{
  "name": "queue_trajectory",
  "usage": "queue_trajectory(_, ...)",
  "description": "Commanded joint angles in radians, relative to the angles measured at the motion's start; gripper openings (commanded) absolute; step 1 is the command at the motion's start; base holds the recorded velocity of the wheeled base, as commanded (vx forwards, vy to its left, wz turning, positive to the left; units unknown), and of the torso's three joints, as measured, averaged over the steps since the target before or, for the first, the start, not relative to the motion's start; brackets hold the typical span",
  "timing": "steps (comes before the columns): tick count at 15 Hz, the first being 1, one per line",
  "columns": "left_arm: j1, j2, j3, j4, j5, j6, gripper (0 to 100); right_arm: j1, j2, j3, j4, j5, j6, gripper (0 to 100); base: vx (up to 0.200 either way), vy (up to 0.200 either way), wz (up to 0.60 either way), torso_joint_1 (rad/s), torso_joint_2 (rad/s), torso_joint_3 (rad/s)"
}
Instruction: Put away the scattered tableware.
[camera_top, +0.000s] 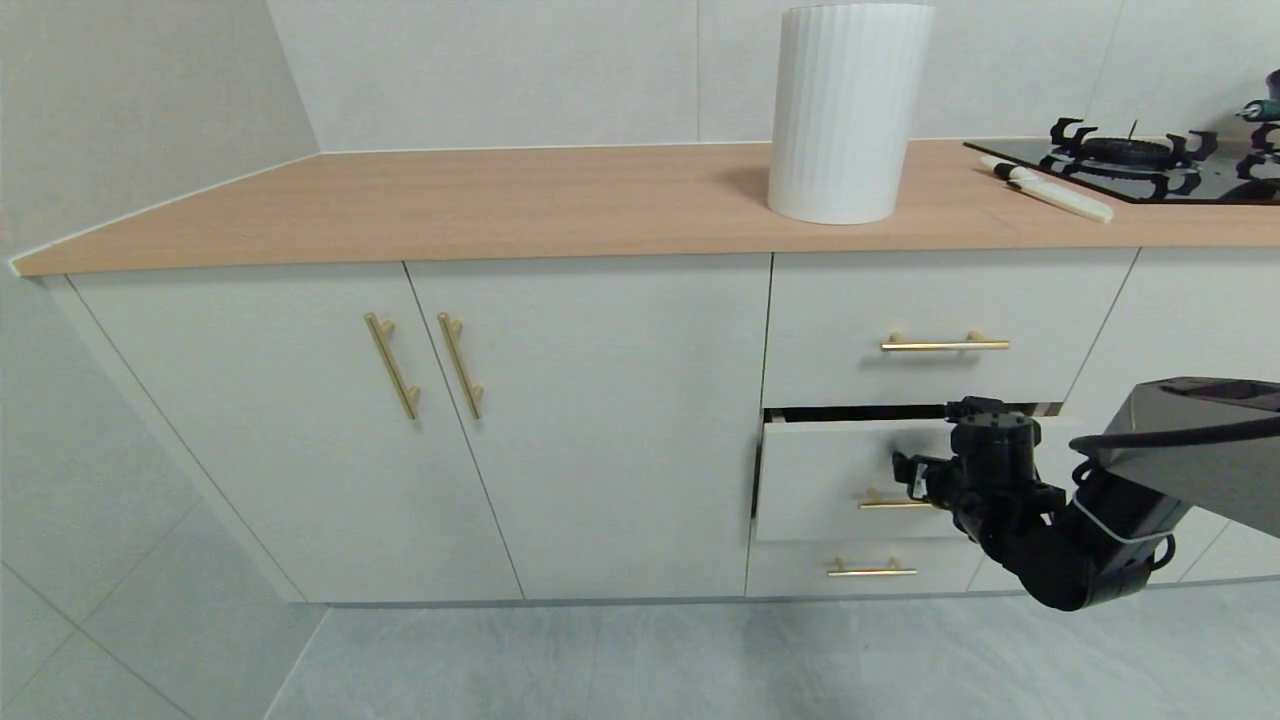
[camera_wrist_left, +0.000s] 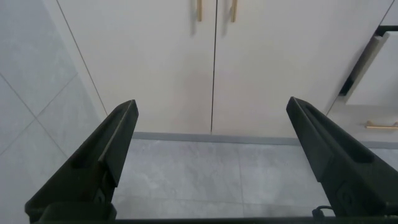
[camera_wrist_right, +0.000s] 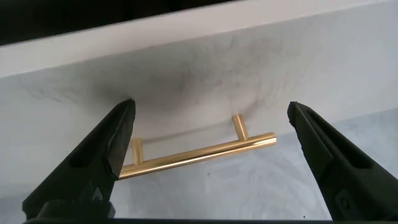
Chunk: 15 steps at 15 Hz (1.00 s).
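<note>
**Head view.** The wooden table carries a tall white ribbed canister. Toward the robot's right, a pale knife lies flat just beside the near edge of the stove. It is the only loose piece of tableware I can make out. Under the table are 3 stacked drawers. The top 1 is shut. The middle drawer stands a little way out, with a dark gap above its front. The right hand is low in front of that drawer, at its brass handle.

**Left wrist view.** The left hand is spread wide and holds nothing. It faces the 2 cabinet doors and the grey floor, well apart from the knife.

**Right wrist view.** The right hand is also spread wide, not closed on anything. The handle runs across the gap between its fingers. Whether a finger touches the bar cannot be told.

**Progress.** The task looks to be at an early stage. The drawer is barely open and its inside is hidden, so nothing can be seen stored yet. What is left, as I judge it, is to draw the drawer fully out, fetch the knife from the table, lay it inside and shut the drawer.
</note>
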<state>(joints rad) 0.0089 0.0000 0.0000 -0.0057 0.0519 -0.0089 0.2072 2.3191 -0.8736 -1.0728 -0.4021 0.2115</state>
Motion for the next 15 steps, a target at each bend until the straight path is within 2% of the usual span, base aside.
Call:
queue_trajectory(1, 0.000, 0.000, 0.000, 0.000, 0.000, 0.000, 100, -0.009, 0.049, -0.047, -0.019, -0.035, 0.000, 100, 0.000, 0.000, 0.00, 0.000, 0.00, 0.000)
queue_trajectory(3, 0.000, 0.000, 0.000, 0.000, 0.000, 0.000, 100, -0.011, 0.091, -0.087, -0.062, -0.073, -0.001, 100, 0.000, 0.000, 0.00, 0.000, 0.00, 0.000)
queue_trajectory(12, 0.000, 0.000, 0.000, 0.000, 0.000, 0.000, 100, -0.025, 0.138, -0.168, -0.144, -0.121, -0.015, 100, 0.000, 0.000, 0.00, 0.000, 0.00, 0.000)
queue_trajectory(15, 0.000, 0.000, 0.000, 0.000, 0.000, 0.000, 100, -0.026, 0.108, -0.130, -0.144, -0.124, -0.015, 100, 0.000, 0.000, 0.00, 0.000, 0.00, 0.000)
